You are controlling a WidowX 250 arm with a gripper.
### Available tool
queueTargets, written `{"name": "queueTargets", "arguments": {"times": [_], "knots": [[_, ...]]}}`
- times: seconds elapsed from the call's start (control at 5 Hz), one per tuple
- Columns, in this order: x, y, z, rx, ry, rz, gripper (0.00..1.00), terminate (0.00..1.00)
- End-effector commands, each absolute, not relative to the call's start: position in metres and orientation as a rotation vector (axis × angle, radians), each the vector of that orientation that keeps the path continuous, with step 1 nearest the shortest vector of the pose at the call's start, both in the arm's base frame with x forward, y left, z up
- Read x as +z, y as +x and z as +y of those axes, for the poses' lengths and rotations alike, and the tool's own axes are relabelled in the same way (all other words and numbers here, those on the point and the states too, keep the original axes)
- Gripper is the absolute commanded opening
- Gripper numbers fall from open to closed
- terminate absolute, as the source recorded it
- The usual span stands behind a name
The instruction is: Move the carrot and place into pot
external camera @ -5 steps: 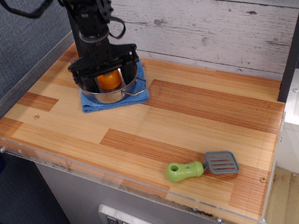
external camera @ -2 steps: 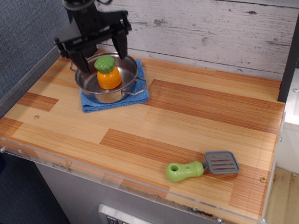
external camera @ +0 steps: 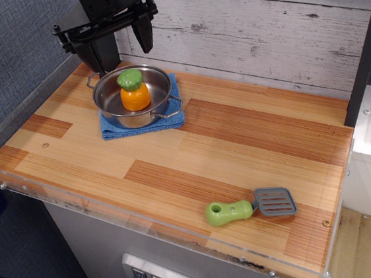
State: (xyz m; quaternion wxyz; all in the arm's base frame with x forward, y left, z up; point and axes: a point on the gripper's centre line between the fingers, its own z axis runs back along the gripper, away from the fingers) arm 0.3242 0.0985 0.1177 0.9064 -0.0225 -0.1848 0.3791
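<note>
The carrot (external camera: 133,91), orange with a bumpy green top, stands upright inside the shiny steel pot (external camera: 110,104) at the back left of the wooden table. The pot rests on a blue cloth (external camera: 170,119). My black gripper (external camera: 119,48) hangs above the pot, well clear of the carrot. Its jaws are spread wide apart and hold nothing.
A green-handled grey spatula (external camera: 251,206) lies near the front right edge of the table. A clear plastic rim (external camera: 59,199) runs along the front edge. A plank wall stands behind the table.
The gripper was down in the pot around the carrot. It has let go and risen straight up, leaving the carrot standing in the pot.
</note>
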Motion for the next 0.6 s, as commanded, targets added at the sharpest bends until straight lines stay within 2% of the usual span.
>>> {"name": "queueTargets", "arguments": {"times": [0.0,0.2,0.4], "knots": [[0.1300,0.3214,0.0974,0.776,-0.053,-0.419,1.00,0.00],[0.1300,0.3214,0.0974,0.776,-0.053,-0.419,1.00,0.00],[0.1300,0.3214,0.0974,0.776,-0.053,-0.419,1.00,1.00]]}}
